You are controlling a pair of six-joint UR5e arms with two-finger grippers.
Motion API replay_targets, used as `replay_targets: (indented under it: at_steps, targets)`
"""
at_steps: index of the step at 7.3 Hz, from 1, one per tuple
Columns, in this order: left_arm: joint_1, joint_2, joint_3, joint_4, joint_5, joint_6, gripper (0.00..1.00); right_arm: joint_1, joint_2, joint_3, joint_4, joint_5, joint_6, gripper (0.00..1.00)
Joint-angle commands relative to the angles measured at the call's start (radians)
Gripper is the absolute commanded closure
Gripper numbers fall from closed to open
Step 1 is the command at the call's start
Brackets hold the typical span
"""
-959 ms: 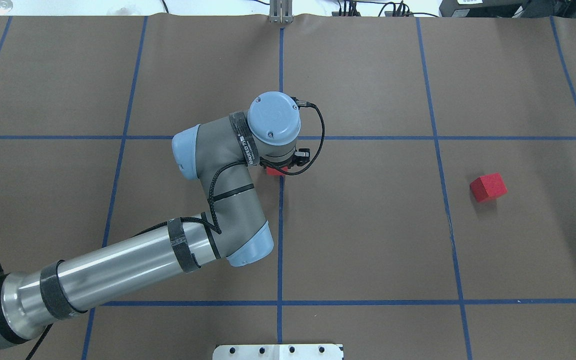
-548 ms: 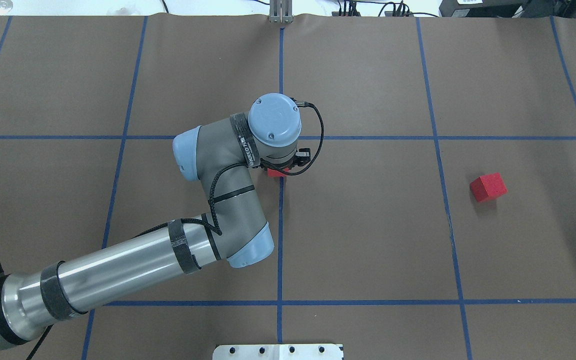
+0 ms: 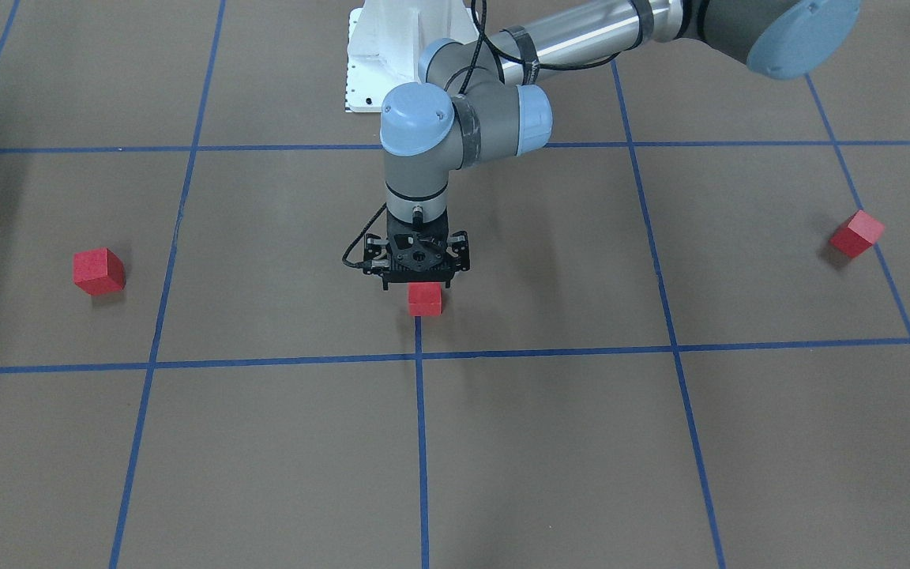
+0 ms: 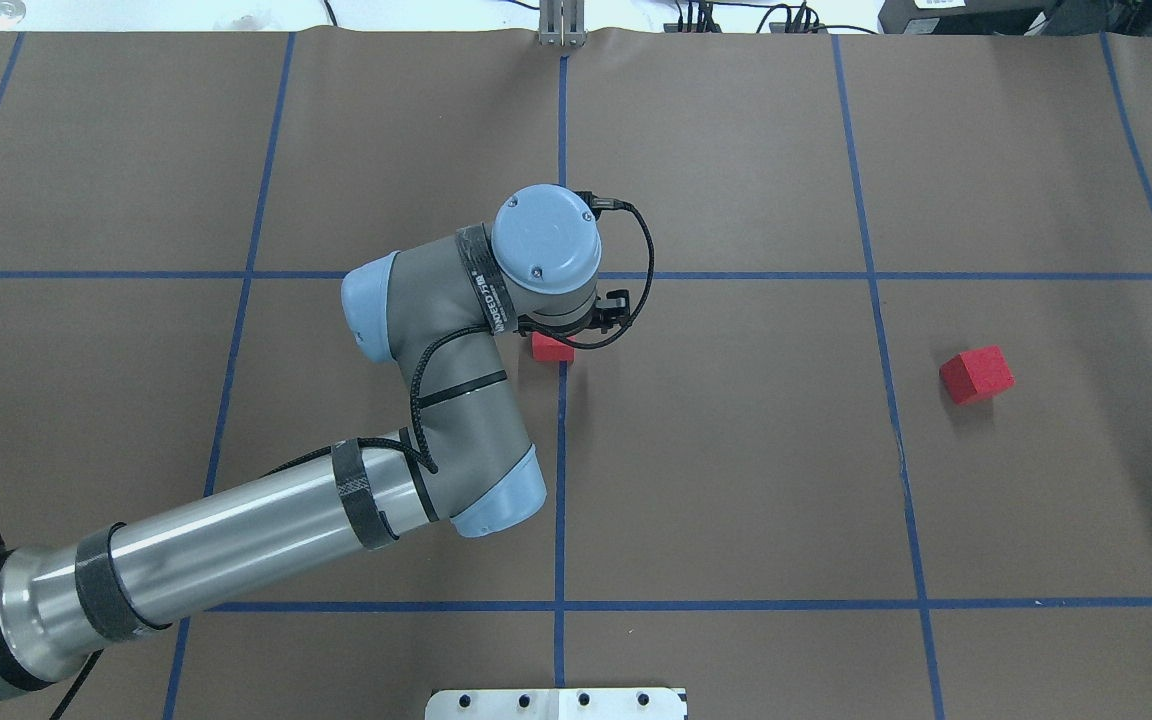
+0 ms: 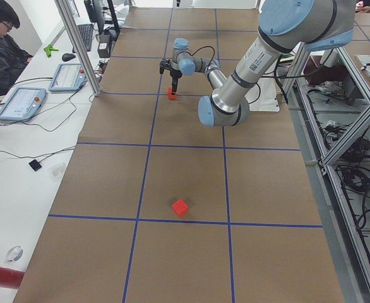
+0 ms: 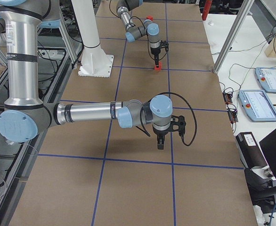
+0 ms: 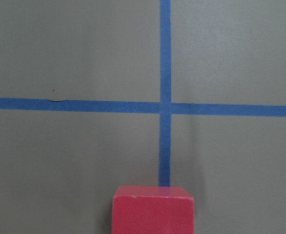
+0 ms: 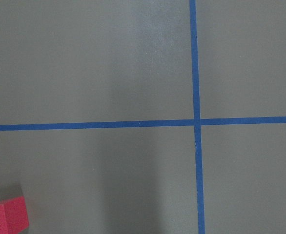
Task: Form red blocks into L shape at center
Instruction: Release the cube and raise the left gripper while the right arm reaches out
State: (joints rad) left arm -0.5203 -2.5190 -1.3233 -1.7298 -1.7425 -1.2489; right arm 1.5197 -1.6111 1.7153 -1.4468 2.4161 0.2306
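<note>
On the robot's left, you have one red block (image 3: 856, 233) lying by an outer grid line, well apart from the others. The left arm (image 4: 236, 540) reaches in to the middle. Its left gripper (image 3: 417, 284) hangs just over the centre block (image 4: 552, 347) with the jaws spread wider than the cube, so it has let go. Compare the overhead view half a second back: the wrist has shifted slightly and more of that block's top shows, but the block itself has not moved. It sits across the middle line (image 4: 561, 450), close to a crossing. Further right, the right block (image 4: 976, 375) lies where it lay. The right gripper (image 6: 159, 145) is wide open.
</note>
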Motion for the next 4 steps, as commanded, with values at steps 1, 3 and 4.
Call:
replay_targets:
  at_steps: [1, 3, 4]
  targets:
    - [-0.068, 0.015, -0.11, 0.068, -0.012, 0.026, 0.0, -0.054, -0.001, 0.003, 0.098, 0.004, 0.004, 0.01]
    - [-0.177, 0.089, -0.202, 0.125, -0.104, 0.161, 0.0, -0.221, 0.037, 0.016, 0.189, -0.066, 0.118, 0.01]
    - [-0.231, 0.18, -0.288, 0.127, -0.142, 0.242, 0.0, -0.307, 0.069, 0.036, 0.192, -0.09, 0.242, 0.01]
